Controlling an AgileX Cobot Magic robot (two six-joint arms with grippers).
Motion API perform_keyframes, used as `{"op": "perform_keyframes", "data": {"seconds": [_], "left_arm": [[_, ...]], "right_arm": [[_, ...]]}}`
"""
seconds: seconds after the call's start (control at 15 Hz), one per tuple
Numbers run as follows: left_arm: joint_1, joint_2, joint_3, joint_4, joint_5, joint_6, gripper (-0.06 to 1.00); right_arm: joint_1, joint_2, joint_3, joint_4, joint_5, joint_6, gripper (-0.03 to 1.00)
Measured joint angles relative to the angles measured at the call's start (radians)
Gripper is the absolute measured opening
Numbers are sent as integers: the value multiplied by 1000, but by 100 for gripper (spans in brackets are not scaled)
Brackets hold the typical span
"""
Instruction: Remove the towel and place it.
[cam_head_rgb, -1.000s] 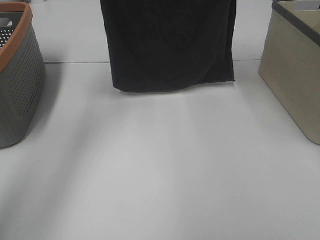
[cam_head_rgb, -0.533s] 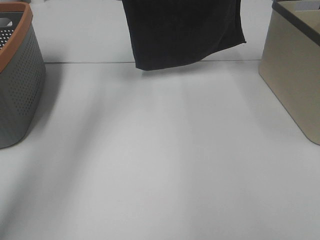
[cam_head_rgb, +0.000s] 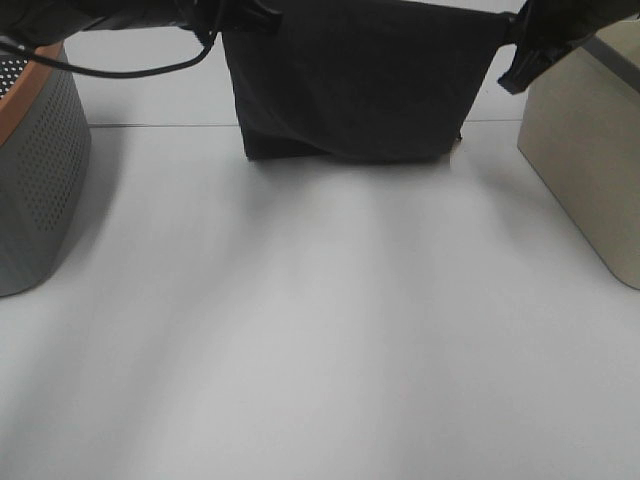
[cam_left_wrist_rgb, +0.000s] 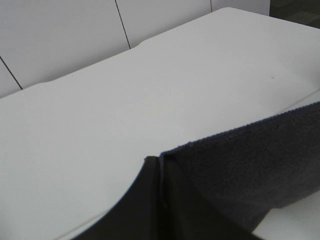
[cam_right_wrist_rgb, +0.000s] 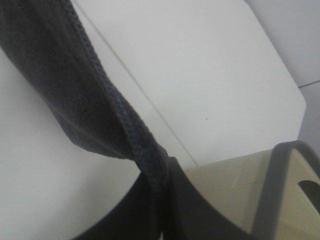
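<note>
Here the near-black towel (cam_head_rgb: 355, 85) hangs spread wide, top edge taut.

wide bare table (cam_head_rgb: 320, 330) across the near and middle ground, free to cross from side to side. hemmed at the left edge by the grey perforated basket (cam_head_rgb: 40, 190), at the right edge by the beige bin (cam_head_rgb: 585, 150). blocked at the far middle by the dark towel (cam_head_rgb: 350, 80), hanging between the left gripper (cam_head_rgb: 255, 15) and the right gripper (cam_head_rgb: 515, 35), both clamped on its upper corners, lower hem close over the tabletop. narrow gaps between towel and basket and between towel and bin, the right gripper just beside the bin's rim. black cable (cam_head_rgb: 130, 70) sagging over the basket's far side.
</note>
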Motion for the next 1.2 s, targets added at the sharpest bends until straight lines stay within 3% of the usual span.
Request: {"op": "perform_keyframes", "data": {"seconds": [0.27,0.53,0.8,1.2], "left_arm": [[-9,-142,334,0,-49,-77,0],[-12,-167,514,1,-44,-231,0],[-14,-141,539,1,-33,-306,0],[-13,-114,541,0,174,-317,0]], "right_arm": [[111,-45,207,0,-4,-22,2],[152,-46,330,47,4,-22,2],[157,-16,347,138,-3,-22,2],[156,21,351,291,94,-24,2]]}}
